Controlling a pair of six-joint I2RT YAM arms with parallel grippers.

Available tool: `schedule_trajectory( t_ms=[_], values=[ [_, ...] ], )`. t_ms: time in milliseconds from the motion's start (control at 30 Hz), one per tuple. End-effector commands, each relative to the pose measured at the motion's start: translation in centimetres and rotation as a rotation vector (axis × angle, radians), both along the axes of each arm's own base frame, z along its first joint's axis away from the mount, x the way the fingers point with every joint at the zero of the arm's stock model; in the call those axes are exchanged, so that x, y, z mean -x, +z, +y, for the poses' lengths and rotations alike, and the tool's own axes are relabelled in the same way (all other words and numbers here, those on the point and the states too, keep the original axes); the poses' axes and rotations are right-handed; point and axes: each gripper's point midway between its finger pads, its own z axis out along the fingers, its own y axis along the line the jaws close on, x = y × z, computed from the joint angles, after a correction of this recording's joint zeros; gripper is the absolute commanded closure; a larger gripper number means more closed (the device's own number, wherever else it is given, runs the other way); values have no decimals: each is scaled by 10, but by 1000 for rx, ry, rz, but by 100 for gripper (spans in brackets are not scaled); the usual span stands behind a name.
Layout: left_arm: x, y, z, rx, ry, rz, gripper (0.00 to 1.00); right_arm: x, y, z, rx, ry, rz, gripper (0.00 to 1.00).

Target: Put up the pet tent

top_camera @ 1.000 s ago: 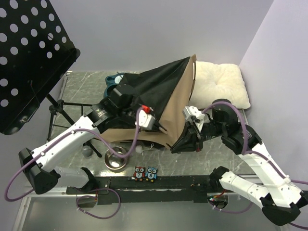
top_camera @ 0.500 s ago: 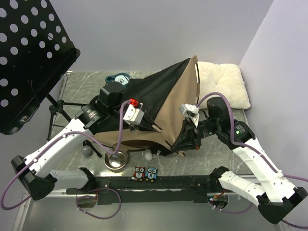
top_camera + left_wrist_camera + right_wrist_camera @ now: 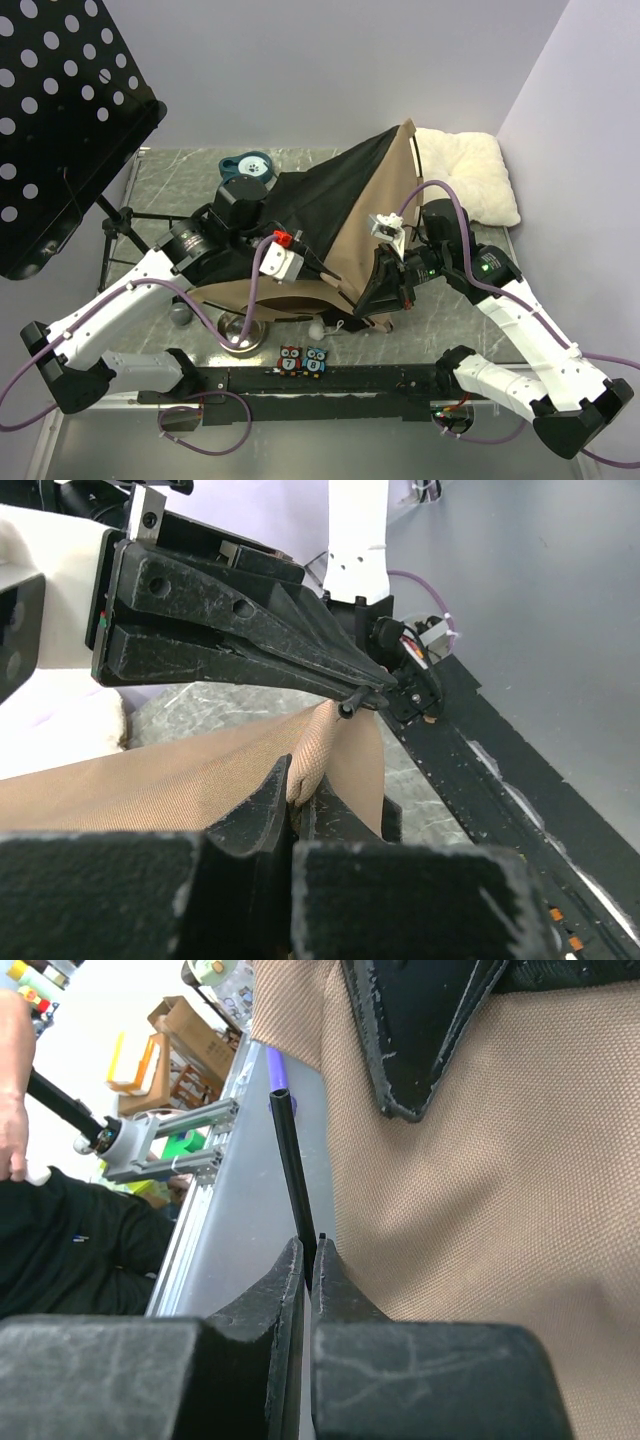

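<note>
Tan fabric of pet tent (image 3: 385, 215) is pinched by closed left tool (image 3: 297, 795); thin black pole (image 3: 288, 1160) is clamped in closed right tool (image 3: 308, 1250).

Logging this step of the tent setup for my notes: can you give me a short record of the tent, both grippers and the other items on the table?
tent: pet tent mid-table, partly raised, black and tan panels showing
left gripper: shut on a fold of the tent's tan fabric
right gripper: shut on thin black pole
back of table: white cushion at right, blue bowl stand at left
front of table: metal bowl, owl figures
</note>
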Motion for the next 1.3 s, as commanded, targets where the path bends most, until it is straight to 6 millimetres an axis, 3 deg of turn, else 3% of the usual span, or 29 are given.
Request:
schedule_trajectory(
  t_ms=[0, 500, 967, 1267],
  values=[
    [11, 20, -2, 49, -44, -61, 99, -2, -6, -2, 73, -49, 123, 100],
    [21, -2, -3, 0, -100, -148, 99, 0, -4, -3, 58, -50, 96, 100],
    [14, 21, -19, 40, -21, -11, 99, 1, -6, -5, 66, -57, 85, 100],
    [24, 0, -14, -16, -82, -93, 99, -1, 0, -4, 57, -61, 66, 100]
  ],
)
